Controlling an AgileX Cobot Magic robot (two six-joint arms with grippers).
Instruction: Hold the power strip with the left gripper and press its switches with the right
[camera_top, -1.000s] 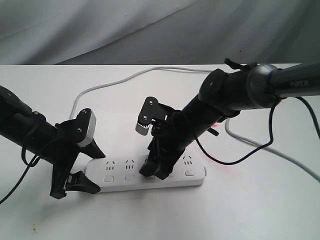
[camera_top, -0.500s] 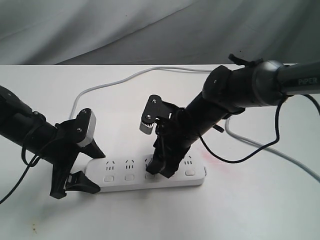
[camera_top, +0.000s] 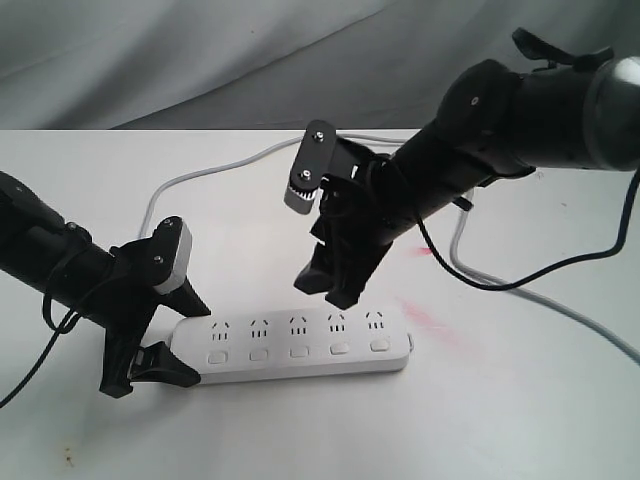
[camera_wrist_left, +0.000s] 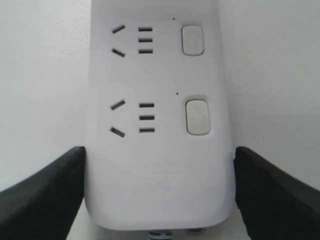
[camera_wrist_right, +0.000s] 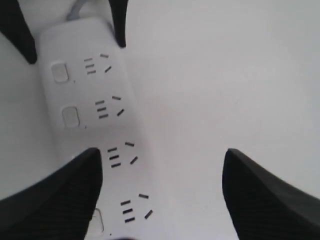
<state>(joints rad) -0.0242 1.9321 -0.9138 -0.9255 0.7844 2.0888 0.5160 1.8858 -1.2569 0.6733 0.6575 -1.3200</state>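
The strip (camera_top: 292, 346) lies flat on the desk (camera_top: 520, 430). In the exterior view its long axis runs left to right. The right claw (camera_top: 328, 288) hovers above its middle and a little to the far side, clear of it. So the strip is below this claw, and the switches (camera_top: 299, 352) sit along the near edge, one under each outlet. I think the next press needs the claw to come down and slightly toward that near edge.

The right claw is open and empty. Its wrist view shows the strip under one finger (camera_wrist_right: 50, 200), not centred between the two.

The left claw (camera_top: 193, 343) is the nearer one. It straddles the left end, where the cord (camera_top: 200, 182) leaves. Its fingers (camera_wrist_left: 45, 195) lie against both long sides, so it seems to clamp the strip.

The strip is white with rounded ends, five outlets and five pale buttons. I cannot tell which buttons are pressed.
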